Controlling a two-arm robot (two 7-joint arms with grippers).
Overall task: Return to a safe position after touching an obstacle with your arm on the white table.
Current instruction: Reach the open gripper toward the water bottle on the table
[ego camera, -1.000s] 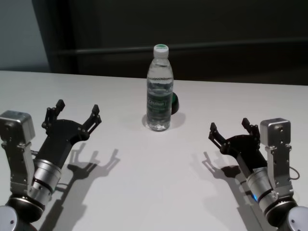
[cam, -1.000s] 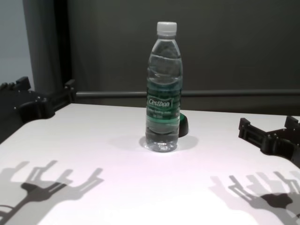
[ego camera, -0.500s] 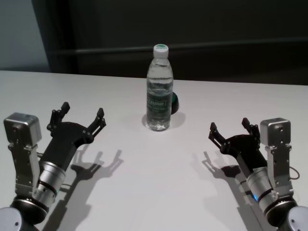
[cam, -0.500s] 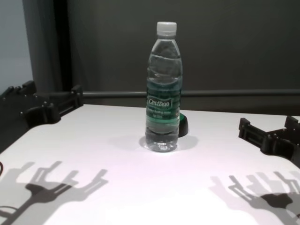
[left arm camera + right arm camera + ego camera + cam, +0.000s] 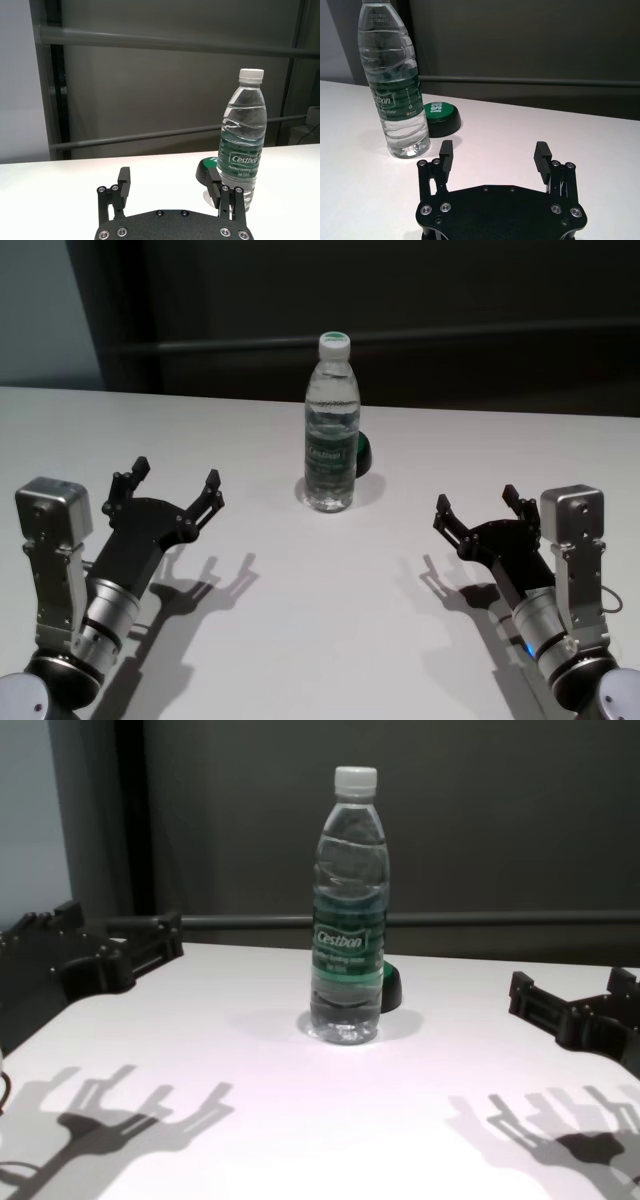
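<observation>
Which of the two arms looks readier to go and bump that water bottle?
Probably the left. The left gripper, open, points toward the water bottle and sits about as near it as the right gripper, which hangs open over the white table.

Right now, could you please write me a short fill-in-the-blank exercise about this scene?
1. The water bottle stands ____ on the white table.
2. The bottle's cap is ____ in colour.
3. The left tool and right tool both have their fingers ____, holding nothing.
4. The small green-topped dome sits on the table just ____ the bottle.

Missing words: upright; white; open; behind
</observation>
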